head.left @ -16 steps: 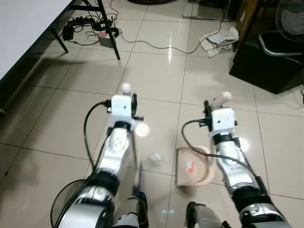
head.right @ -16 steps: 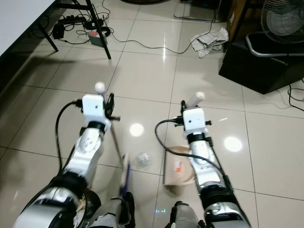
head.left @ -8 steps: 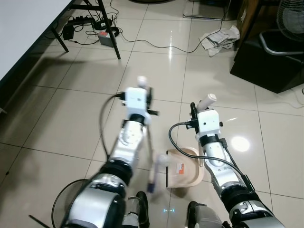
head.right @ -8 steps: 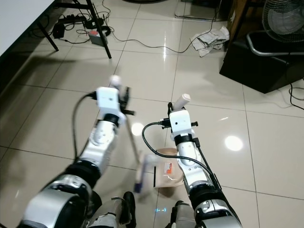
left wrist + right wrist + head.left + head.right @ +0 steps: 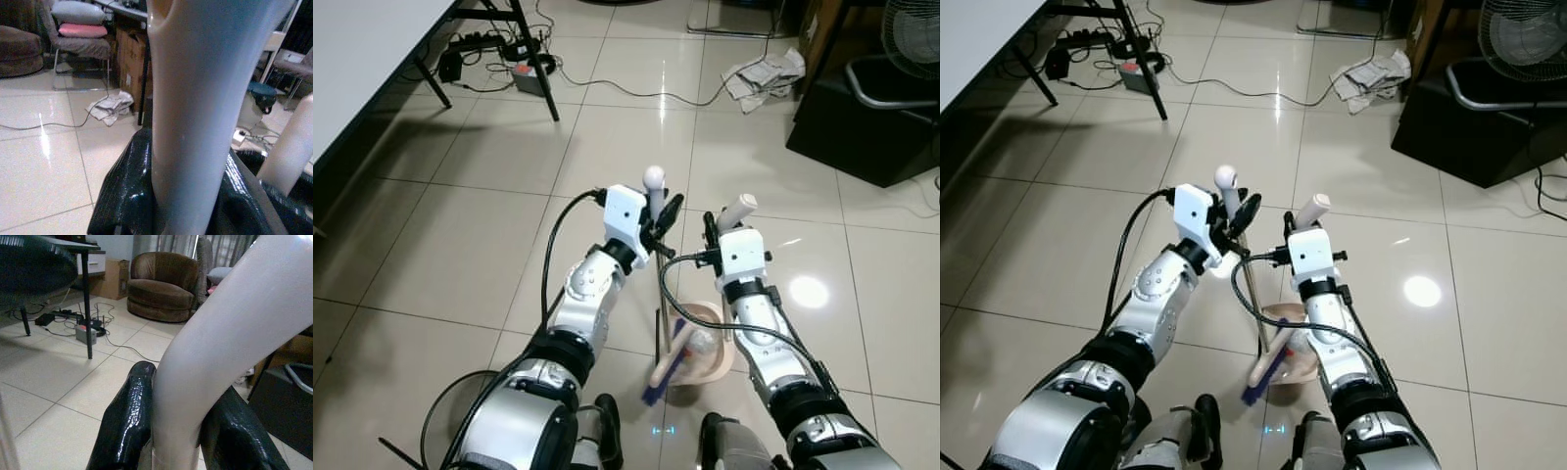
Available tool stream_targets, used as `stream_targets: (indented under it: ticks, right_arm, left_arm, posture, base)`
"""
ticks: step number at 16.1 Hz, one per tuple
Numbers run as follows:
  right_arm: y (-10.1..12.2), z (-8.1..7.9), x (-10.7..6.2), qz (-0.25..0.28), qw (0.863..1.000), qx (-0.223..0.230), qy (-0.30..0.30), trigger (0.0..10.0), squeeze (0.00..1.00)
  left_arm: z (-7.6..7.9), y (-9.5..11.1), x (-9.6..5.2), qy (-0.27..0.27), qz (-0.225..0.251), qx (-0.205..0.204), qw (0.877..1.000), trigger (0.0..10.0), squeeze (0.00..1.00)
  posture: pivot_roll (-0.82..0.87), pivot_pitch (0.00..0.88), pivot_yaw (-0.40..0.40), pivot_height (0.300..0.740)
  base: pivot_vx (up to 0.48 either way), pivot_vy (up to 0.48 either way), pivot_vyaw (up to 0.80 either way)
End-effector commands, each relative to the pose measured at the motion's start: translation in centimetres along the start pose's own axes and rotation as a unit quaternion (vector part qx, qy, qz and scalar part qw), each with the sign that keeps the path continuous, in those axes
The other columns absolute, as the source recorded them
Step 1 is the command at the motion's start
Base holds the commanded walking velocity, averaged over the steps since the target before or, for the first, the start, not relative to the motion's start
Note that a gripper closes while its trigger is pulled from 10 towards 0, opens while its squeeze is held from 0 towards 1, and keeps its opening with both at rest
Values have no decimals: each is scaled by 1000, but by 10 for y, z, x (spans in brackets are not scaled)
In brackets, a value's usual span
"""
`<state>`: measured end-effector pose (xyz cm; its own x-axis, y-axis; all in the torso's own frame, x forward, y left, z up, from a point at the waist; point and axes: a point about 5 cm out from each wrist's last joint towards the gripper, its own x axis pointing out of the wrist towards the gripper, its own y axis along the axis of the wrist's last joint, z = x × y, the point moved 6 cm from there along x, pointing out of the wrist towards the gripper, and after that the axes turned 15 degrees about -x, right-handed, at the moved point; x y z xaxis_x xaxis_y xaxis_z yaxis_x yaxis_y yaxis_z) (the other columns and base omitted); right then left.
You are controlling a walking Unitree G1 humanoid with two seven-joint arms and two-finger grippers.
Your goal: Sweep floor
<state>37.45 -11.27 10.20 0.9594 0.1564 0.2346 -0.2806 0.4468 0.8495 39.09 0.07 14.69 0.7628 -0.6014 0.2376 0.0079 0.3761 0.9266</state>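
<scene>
Gripping slim broom (image 5: 658, 323), left gripper (image 5: 658, 217), right gripper (image 5: 722, 217) clasping beige dustpan (image 5: 705, 338), crumpled scrap apparently inside.

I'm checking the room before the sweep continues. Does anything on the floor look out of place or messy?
Yes. A crumpled sheet of paper lies loose on the tiles beside the black cabinet, and a power strip with tangled cables sprawls under the table. Nothing looks spilled or broken.

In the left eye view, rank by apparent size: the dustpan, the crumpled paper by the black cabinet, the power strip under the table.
1. Dustpan, though it sits much nearer the camera.
2. Crumpled paper.
3. Power strip.
</scene>
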Motion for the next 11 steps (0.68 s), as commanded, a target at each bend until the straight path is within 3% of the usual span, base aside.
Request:
stream_targets:
  ticks: [1,3,6,9,11]
  right_arm:
    - [-9,-5,-9,-16,1000,26,3,10000,0]
    - [-10,3,-13,-17,999,44,-18,10000,0]
    - [-18,20,-22,-28,997,53,-50,10000,0]
    - [-25,28,-30,-34,996,51,-58,10000,0]
    - [-33,42,-37,-44,995,47,-75,10000,0]
  left_arm:
    - [9,11,8,-20,19,-8,1000,10000,0]
    - [2,18,6,-24,22,-6,999,10000,0]
    - [-28,45,1,-3,30,10,1000,10000,0]
    - [-42,60,-6,0,27,33,999,10000,0]
    - [-61,76,-19,23,42,64,997,10000,0]
  posture:
    - [-19,211,123,740]
    - [-25,193,126,740]
    - [-28,170,133,740]
    - [-22,129,137,740]
    - [-20,94,149,740]
  base:
    - [0,0,0]
    - [0,0,0]
    - [0,0,0]
    - [0,0,0]
    - [0,0,0]
